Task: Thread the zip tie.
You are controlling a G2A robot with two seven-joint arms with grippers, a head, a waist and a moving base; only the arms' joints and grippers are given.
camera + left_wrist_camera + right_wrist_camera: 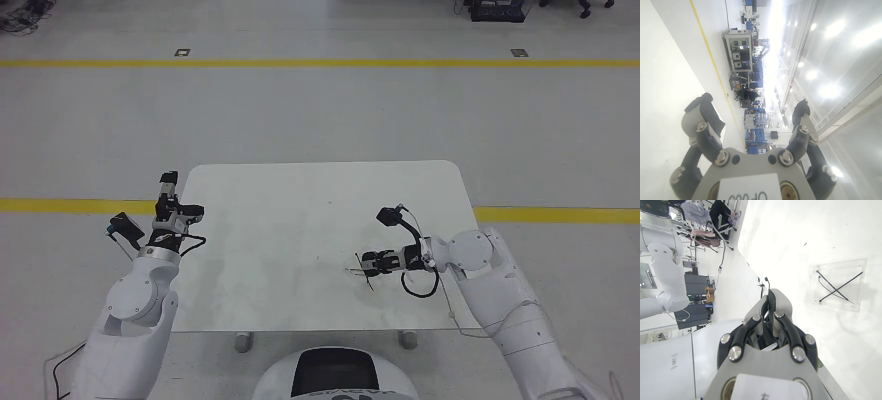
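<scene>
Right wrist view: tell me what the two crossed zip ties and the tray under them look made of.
Zip ties: matte black plastic, probably nylon; thin strips, one slightly bowed. Tray: clear, glossy plastic, perhaps acrylic; the table shows through, edges catch light.

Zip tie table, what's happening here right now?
The right gripper is shut on a black zip tie, held over the white table. Three more zip ties lie crossed in a clear tray on the table nearby. The left gripper is open and holds nothing, by the table's other side. No threading shows yet.
</scene>
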